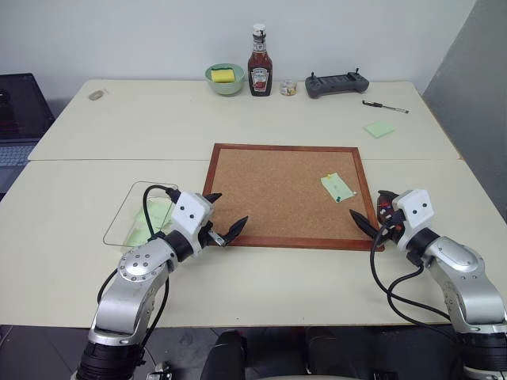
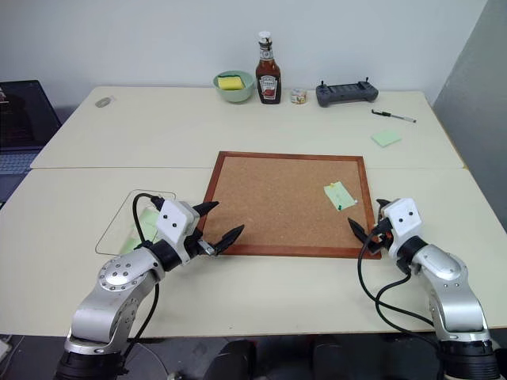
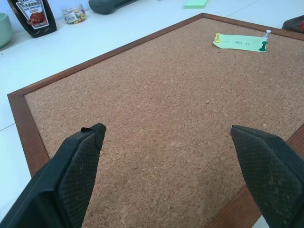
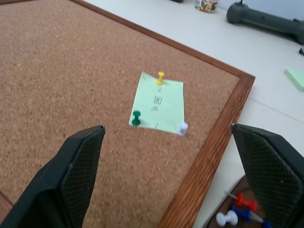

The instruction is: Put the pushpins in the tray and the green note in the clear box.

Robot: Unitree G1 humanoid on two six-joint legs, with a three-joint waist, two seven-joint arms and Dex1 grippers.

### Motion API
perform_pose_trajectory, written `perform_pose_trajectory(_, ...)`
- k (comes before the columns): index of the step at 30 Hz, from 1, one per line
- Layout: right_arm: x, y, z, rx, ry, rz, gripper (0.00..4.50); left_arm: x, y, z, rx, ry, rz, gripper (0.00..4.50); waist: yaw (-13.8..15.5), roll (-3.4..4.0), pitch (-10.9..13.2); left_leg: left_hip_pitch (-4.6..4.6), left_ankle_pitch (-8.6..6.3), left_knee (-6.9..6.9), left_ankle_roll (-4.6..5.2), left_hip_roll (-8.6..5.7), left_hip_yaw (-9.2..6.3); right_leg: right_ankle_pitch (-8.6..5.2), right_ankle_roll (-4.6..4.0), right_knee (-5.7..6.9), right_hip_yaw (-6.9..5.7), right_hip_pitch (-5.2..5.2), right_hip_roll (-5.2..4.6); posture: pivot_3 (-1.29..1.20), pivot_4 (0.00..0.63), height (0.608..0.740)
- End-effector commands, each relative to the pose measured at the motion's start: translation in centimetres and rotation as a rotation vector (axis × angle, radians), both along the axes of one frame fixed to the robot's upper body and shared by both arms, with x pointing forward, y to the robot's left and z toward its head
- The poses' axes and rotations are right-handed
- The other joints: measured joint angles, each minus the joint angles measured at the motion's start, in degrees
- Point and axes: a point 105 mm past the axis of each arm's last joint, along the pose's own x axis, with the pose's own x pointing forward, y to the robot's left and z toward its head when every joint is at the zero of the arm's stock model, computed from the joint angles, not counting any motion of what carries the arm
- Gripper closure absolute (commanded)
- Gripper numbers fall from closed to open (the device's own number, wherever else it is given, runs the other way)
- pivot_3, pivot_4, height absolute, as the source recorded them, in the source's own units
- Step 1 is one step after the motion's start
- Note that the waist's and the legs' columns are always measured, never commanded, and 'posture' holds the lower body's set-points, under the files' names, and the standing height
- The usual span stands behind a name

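Right wrist view: thin pale-green paper note (image 4: pixel 159 103) lies flat on the wood-framed corkboard (image 4: pixel 71 71), near its right edge, pinned by three tiny plastic-headed pushpins: yellow (image 4: pixel 160 77), green (image 4: pixel 136 118), white (image 4: pixel 183 128). Pins judged light, hard, slick; best pinched at the waisted head and pulled straight up. Note is flimsy and would tear if tugged before the pins come out. Dark reddish-brown oval tray (image 4: pixel 237 190) sits just off the frame, already holding red, white and blue pins. Clear plastic box (image 1: pixel 131 218) is beside my left arm. My right gripper (image 1: pixel 371 212) and left gripper (image 1: pixel 224 214) are both spread wide, holding nothing.
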Motion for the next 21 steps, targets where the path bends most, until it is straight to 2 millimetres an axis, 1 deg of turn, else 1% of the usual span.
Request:
perform_pose_trajectory(1,-0.1,0.7,1.5,0.014,-0.044,0.034,0.00,-0.2,-0.1,1.2,0.016,-0.066,-0.007,0.02,0.0,0.00,0.0,0.00,0.00,0.00,0.00,0.00,0.00,0.00,0.00,0.00,0.00,0.00,0.00,0.00,0.150,0.740)
perform_pose_trajectory(7,-0.1,1.1,1.6,0.031,-0.042,0.052,0.00,0.4,-0.3,1.7,0.010,-0.088,0.003,0.02,0.0,0.00,0.0,-0.01,0.00,0.00,0.00,0.00,0.00,0.00,0.00,0.00,0.01,0.00,0.00,0.00,0.150,0.740)
perform_pose_trajectory(14,-0.2,1.1,1.6,0.032,-0.045,0.052,0.00,0.9,0.1,1.9,0.015,-0.077,0.015,0.02,0.0,0.00,0.0,-0.01,0.00,0.00,0.00,0.00,0.00,0.00,0.00,0.00,0.01,0.00,0.00,0.00,0.150,0.740)
perform_pose_trajectory(21,-0.4,1.2,1.7,0.042,-0.056,0.040,0.00,2.2,0.6,2.5,0.018,-0.104,0.024,0.02,0.0,0.00,0.0,0.00,0.00,0.01,0.00,-0.01,0.01,0.00,0.00,0.00,0.00,0.00,0.00,0.00,0.150,0.740)
